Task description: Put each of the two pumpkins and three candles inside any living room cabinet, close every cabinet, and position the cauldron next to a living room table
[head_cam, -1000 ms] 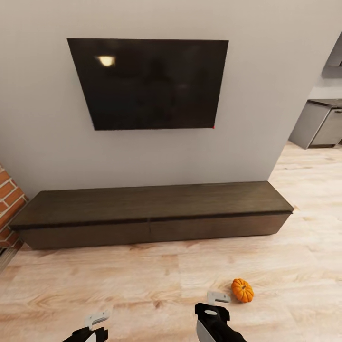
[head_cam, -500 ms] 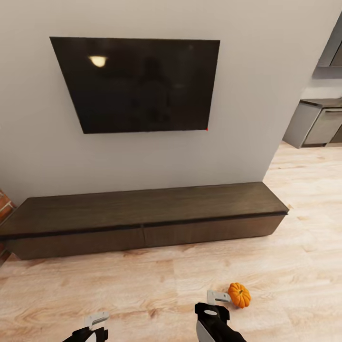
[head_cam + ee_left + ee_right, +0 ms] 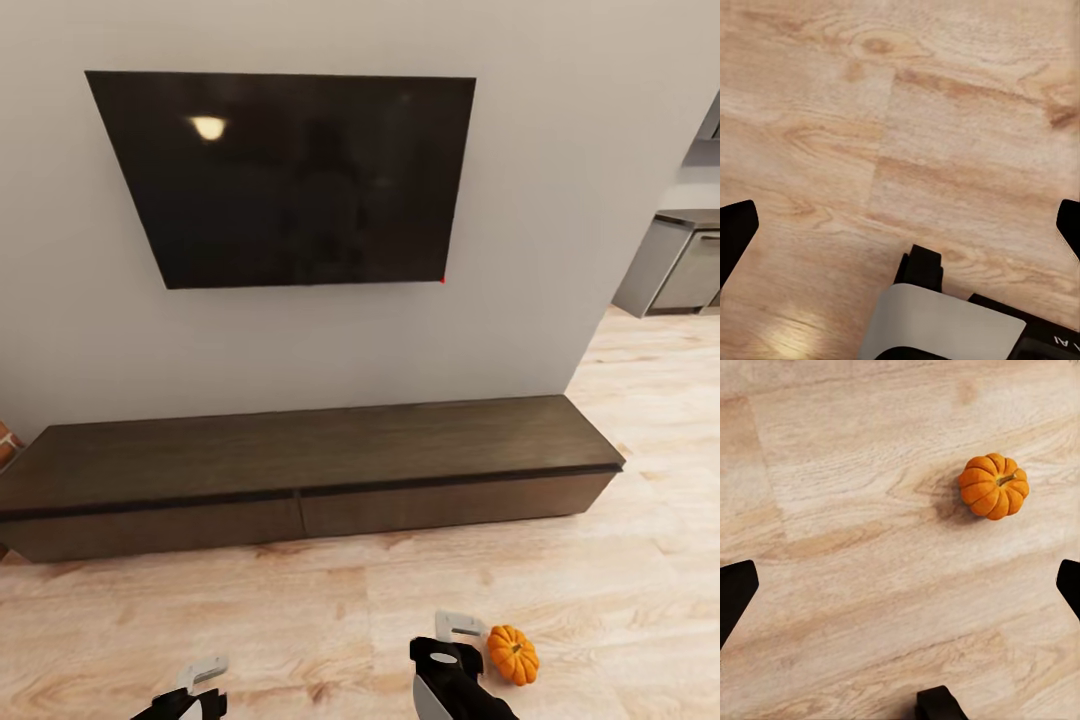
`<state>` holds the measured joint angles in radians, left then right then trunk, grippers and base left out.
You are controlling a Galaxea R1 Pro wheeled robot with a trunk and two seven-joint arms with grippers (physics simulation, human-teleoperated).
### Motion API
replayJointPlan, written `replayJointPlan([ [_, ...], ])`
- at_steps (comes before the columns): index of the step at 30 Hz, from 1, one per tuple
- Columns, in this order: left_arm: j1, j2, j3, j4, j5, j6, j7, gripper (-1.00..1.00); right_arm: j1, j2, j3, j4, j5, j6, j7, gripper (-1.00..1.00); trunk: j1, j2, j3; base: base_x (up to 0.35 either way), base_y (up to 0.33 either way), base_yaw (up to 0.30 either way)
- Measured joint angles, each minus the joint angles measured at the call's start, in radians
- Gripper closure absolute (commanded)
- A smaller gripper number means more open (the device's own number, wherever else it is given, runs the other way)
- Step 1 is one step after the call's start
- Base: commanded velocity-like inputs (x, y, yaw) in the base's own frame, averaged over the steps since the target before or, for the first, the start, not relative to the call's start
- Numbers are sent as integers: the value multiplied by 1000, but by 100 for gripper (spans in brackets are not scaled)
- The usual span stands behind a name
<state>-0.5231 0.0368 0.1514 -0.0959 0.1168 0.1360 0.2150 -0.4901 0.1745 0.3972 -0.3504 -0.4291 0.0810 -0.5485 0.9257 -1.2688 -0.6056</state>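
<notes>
Now pumpkin (image 3: 512,654) sits on floor (image 3: 300,620) at 3 o'clock of right gripper (image 3: 458,628), just beside; both grippers spread wide, empty, left gripper (image 3: 203,672) idle. Cabinet (image 3: 300,470) shut at 12, prob. pickup comes first.

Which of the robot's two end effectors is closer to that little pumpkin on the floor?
The right end effector; the pumpkin lies just beside it, while the left end effector is farther off.
</notes>
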Motion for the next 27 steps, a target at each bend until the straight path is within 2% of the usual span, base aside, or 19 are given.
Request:
replayJointPlan([
  [9, 0, 3, 1, 0, 0, 1, -10, -100, 0, 0, 0, 0, 0, 0, 0, -100, 0, 0, 0, 151, 37, 0],
  [12, 0, 8, -1, -1, 2, 6, -57, -100, 0, 0, 0, 0, 0, 0, 1, -100, 0, 0, 0, 43, 3, 0],
  [14, 0, 22, -2, -3, 2, 42, -186, -100, 0, 0, 0, 0, -4, 0, 3, -100, 0, 0, 0, 11, 1, 0],
  [15, 0, 37, -2, -7, 2, 82, -254, -100, 0, 0, -1, 0, -5, 0, 5, -100, 0, 0, 0, 5, 0, 0],
  [16, -1, 69, -1, -15, 1, 158, -378, -100, 0, 0, -2, 0, -6, 0, 17, -100, 0, 0, 0, 3, 0, 0],
  [17, -1, 84, -1, -22, 2, 187, -425, -100, 0, 0, -3, 0, -6, 0, 25, -100, 0, 0, 0, 2, 0, 0],
  [18, -2, 126, 2, -56, 3, 266, -557, -100, 1, 0, -4, 0, -8, 0, 61, -100, 0, 0, 0, 1, 0, 0],
  [21, -3, 208, -1, -187, 3, 448, -806, -100, 16, 0, -6, 0, -8, 2, 169, -100, 0, 0, 0, 0, 0, 0],
  [24, -3, 281, -12, -365, 2, 635, -971, -100, 24, -12, -24, -1, -3, 3, 268, -100, 0, 0, 0, 0, 0, 0],
  [25, -3, 303, -13, -436, 5, 693, -1018, -100, 26, -25, -51, -4, -3, 4, 301, -100, 0, 0, 0, 0, 0, 0],
  [27, -3, 320, -12, -521, 3, 771, -1073, -100, 27, -42, -130, -10, -2, 5, 361, -100, 8, -14, -6, 0, 0, 0],
])
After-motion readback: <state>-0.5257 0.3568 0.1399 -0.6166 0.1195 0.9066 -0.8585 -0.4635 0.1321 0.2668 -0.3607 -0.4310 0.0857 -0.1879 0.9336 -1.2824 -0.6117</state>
